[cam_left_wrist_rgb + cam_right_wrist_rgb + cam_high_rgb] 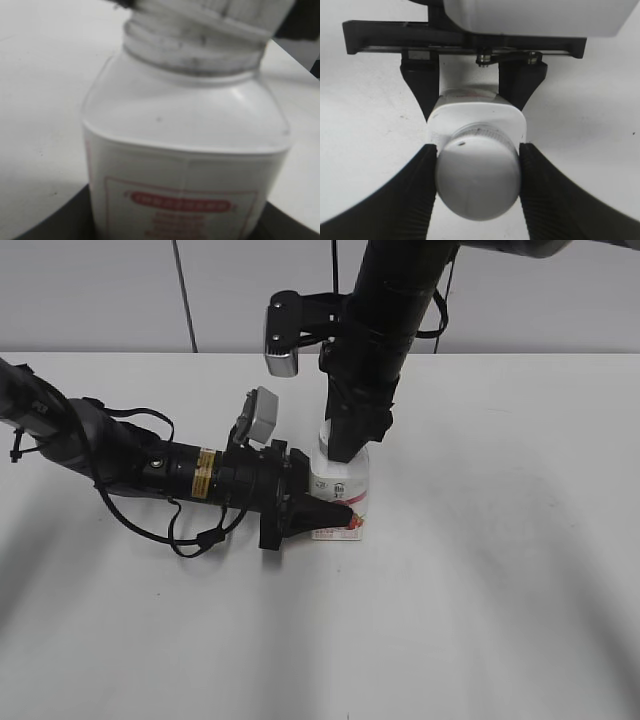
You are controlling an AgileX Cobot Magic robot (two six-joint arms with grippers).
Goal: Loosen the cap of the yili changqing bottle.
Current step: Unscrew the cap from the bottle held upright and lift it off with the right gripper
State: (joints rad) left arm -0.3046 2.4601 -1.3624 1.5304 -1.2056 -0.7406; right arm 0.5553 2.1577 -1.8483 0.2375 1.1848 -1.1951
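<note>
From the outside camera, I see the small squat white plastic bottle with the pink-red strawberry label (345,490) standing upright on the white table (520,540), near its middle. My left claw (335,516) reaches in low from the left, its black arm lying almost along the tabletop, and its dark fingers close around the lower body of the bottle at the label. My right claw (342,445) comes straight down from above and covers the bottle's top, so the cap itself is hidden in this view. A grey camera box sits on each wrist.

From my left wrist, the bottle (185,165) fills the frame, very close and a little blurred. I see its rounded shoulders, its wide neck, and a red-framed label with print too soft to read. The small round white plastic screw cap with a ribbed rim (220,12) sits at the top edge of the frame, on the neck. My own fingers show only as dark shapes at the bottom corners, on either side of the body.

From my right wrist, looking down, the cap (477,177) sits between my two ribbed black fingers (422,190), and both pads press against its rim: I am pinching the cap. Beyond it lies the bottle's squarish white shoulder (512,120), and further on my left claw (475,92), its two black fingers pressed against opposite sides of the body.
</note>
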